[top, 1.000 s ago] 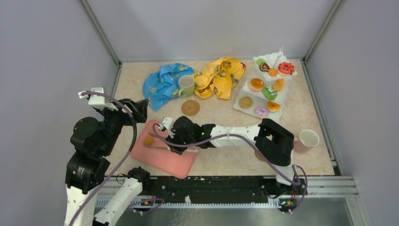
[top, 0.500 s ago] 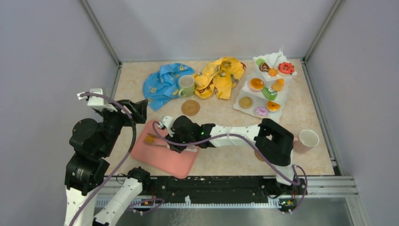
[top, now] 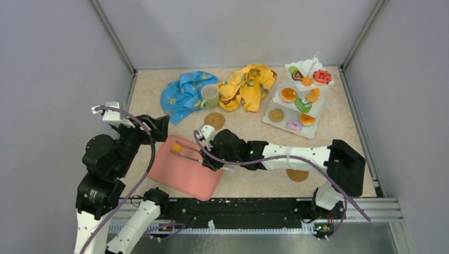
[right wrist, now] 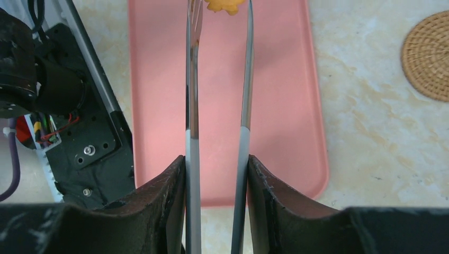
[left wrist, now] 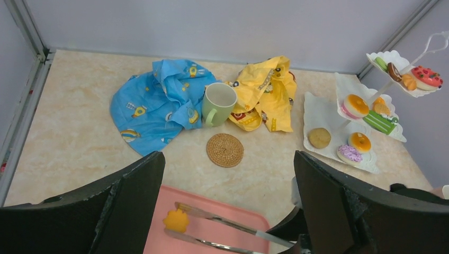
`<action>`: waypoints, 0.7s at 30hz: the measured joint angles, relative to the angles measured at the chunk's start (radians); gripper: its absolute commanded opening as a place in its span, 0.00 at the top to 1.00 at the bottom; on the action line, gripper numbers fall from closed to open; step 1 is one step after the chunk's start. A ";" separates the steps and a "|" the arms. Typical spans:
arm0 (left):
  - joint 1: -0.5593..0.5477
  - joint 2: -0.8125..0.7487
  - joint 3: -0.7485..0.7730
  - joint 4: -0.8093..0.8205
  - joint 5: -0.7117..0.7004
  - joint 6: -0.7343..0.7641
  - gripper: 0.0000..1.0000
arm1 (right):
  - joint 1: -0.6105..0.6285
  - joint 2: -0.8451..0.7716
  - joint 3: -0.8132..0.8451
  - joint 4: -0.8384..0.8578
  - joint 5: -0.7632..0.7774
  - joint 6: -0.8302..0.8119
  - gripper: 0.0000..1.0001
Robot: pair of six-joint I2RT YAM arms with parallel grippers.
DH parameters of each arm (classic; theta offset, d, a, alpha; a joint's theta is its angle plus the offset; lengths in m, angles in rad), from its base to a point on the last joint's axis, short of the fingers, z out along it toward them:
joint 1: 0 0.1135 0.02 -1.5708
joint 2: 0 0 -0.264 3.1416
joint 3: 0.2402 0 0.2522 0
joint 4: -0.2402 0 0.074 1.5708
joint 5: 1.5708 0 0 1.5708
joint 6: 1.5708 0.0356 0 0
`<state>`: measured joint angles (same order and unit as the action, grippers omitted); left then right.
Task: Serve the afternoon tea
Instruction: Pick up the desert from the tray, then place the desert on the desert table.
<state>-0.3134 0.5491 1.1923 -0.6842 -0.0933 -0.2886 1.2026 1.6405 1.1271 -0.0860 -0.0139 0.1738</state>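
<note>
Cut off: in the R wrist cam the orange pastry is clipped by the top edge. You see only its lower rim btwn the tong tips.
Part hidden: second coaster lies partly under the R forearm in the top cam.
Blocked: the R elbow covers the desk's near-right corner. You can't tell what lies beneath.
R gripper: clenched on the metal tongs, both blades pressed btwn its fingers.
L gripper: released, fingers wide, nothing btwn them, by the tray's far-left corner.
Pastry pos.: pinched in the tong tips over the far-left part of the pink tray. Contact w/ tray can't be judged.
Pastry look: small, orange-yellow, lobed outline.
Stand: white, 3 tiers, upright at far right, toy pastries on every tier.
Green mug: upright, btwn blue cloth and yellow cloth.
First coaster: bare, on the desk just nearer you than the mug.
</note>
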 measured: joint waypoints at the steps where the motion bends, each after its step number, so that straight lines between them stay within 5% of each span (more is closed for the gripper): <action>1: 0.000 -0.002 -0.006 0.000 0.001 -0.001 0.01 | 0.000 -0.021 -0.010 0.001 0.011 0.005 0.67; 21: 0.000 -0.004 -0.339 0.161 0.202 -0.005 0.01 | -0.089 -0.459 -0.264 -0.194 0.256 0.113 0.67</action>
<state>-0.3134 0.5449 0.8532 -0.5232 0.1089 -0.2932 1.1133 1.1816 0.8631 -0.2798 0.2424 0.2867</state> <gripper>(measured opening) 0.988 0.398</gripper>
